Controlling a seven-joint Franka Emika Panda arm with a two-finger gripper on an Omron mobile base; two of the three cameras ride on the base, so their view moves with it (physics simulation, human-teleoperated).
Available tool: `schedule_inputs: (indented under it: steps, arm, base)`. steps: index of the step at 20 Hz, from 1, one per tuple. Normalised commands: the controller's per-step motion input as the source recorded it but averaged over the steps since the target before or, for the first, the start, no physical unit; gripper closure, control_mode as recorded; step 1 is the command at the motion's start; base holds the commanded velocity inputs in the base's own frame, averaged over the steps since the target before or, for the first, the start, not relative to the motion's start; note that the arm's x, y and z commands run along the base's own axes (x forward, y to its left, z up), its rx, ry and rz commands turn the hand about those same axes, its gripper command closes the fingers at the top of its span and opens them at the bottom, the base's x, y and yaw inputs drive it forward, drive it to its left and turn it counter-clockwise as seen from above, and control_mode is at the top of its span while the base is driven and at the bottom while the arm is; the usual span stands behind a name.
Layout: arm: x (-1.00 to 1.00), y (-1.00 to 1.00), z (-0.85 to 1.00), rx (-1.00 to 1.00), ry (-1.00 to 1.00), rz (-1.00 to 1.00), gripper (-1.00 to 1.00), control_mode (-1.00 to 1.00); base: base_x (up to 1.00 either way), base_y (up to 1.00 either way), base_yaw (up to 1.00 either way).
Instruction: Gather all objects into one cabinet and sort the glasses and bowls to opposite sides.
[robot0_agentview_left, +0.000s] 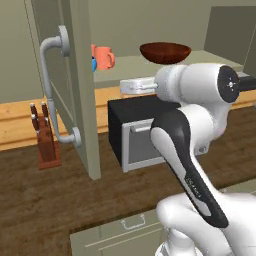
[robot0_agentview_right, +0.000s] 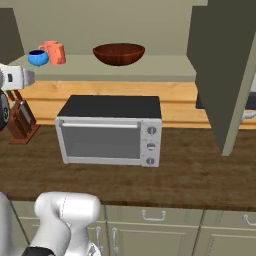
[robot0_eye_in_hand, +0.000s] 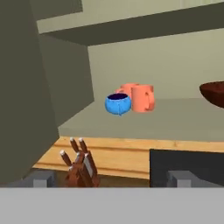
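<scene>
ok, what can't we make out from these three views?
- Blue bowl: left base view, mostly hidden behind the open cabinet door.
- Second mug: hand view, largely covered by the front mug and the bowl.
- Red-brown bowl: hand view, cut off by the right edge.
- Gripper: open or shut unclear.

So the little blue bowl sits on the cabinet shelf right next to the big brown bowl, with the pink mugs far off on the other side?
Not quite. The blue bowl sits beside the pink mugs; the brown bowl stands apart, as the right base view shows.
</scene>
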Motion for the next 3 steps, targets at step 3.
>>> schedule_inputs:
  steps: [3]
  arm:
    - [-1.0,-0.55,0.55,0.07,0.0,-0.08,-1.0,-1.0]
  base:
    - [0.0,0.0,0.0]
